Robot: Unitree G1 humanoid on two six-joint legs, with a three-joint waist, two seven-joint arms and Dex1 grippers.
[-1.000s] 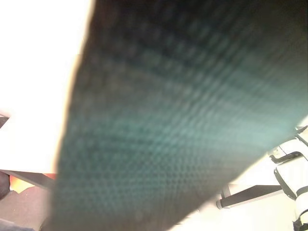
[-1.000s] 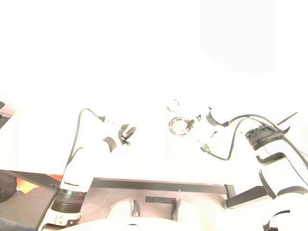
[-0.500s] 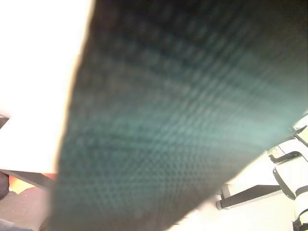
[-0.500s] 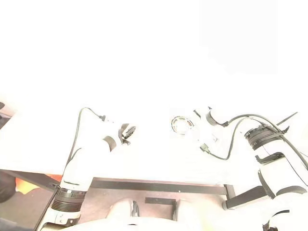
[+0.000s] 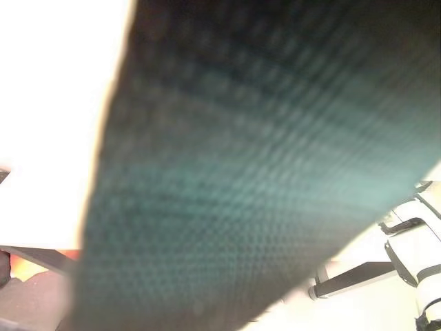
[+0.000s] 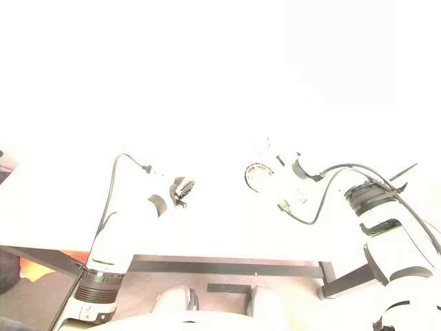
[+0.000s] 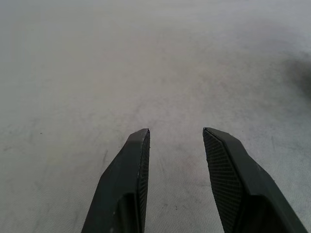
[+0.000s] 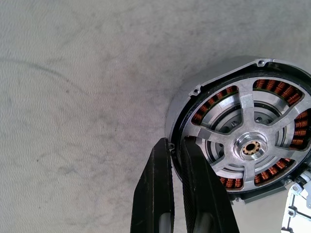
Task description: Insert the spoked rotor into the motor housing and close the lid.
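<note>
left gripper point(image 7: 175, 145): jaws apart, nothing between them, over bare table point(image 7: 146, 58)
right gripper point(image 8: 176, 145): fingers pinched on the rim of the motor housing point(image 8: 187, 97), gripper pointing steeply down
step tip: judged rotor seated; keep the pinch on the rim only, clear of the spokes, hold the housing steady for the lid
spoked rotor point(image 8: 245, 141): sits inside housing, copper windings showing between the spokes
housing location: on table, by right gripper, well apart from left gripper
lid: can't tell where

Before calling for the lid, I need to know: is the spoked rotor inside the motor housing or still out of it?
In. The spoked rotor sits within the motor housing, copper windings showing between its spokes.
</note>
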